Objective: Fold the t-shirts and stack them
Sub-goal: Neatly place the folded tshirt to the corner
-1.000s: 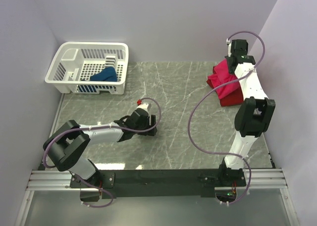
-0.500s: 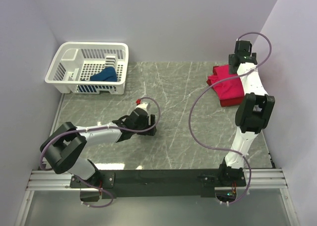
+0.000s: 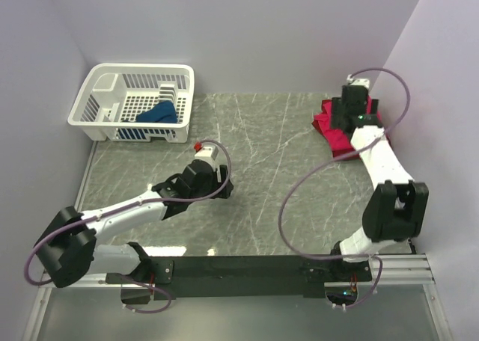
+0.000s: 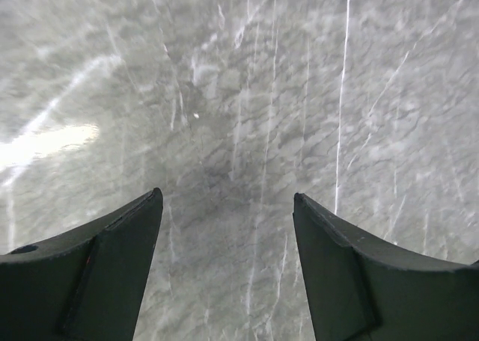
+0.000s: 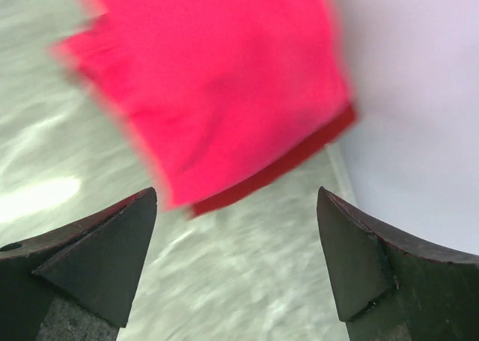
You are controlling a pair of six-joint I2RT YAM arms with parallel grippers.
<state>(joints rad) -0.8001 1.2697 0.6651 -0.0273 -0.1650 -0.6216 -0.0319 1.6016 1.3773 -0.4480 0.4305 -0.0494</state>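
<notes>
Basket: the white lattice basket (image 3: 97, 109) sits at the upper left of the top view, on the marble table (image 3: 269, 131).
Blue t-shirt (image 3: 159, 114): crumpled in the basket's right part. It looks soft, light and limp, and probably lifts best by pinching a raised fold.
Left arm: stretched low toward the table's centre. The left gripper (image 4: 227, 194) has its jaws parted, with nothing between them.
Red pile: at the upper right by the wall, the magenta t-shirt (image 5: 217, 79) lies folded on the darker red t-shirt (image 5: 299, 155). The cloth may slip if nudged.
Right arm: reaches up the right edge. The right gripper (image 5: 236, 193) hangs over the pile, jaws spread wide and released.
</notes>
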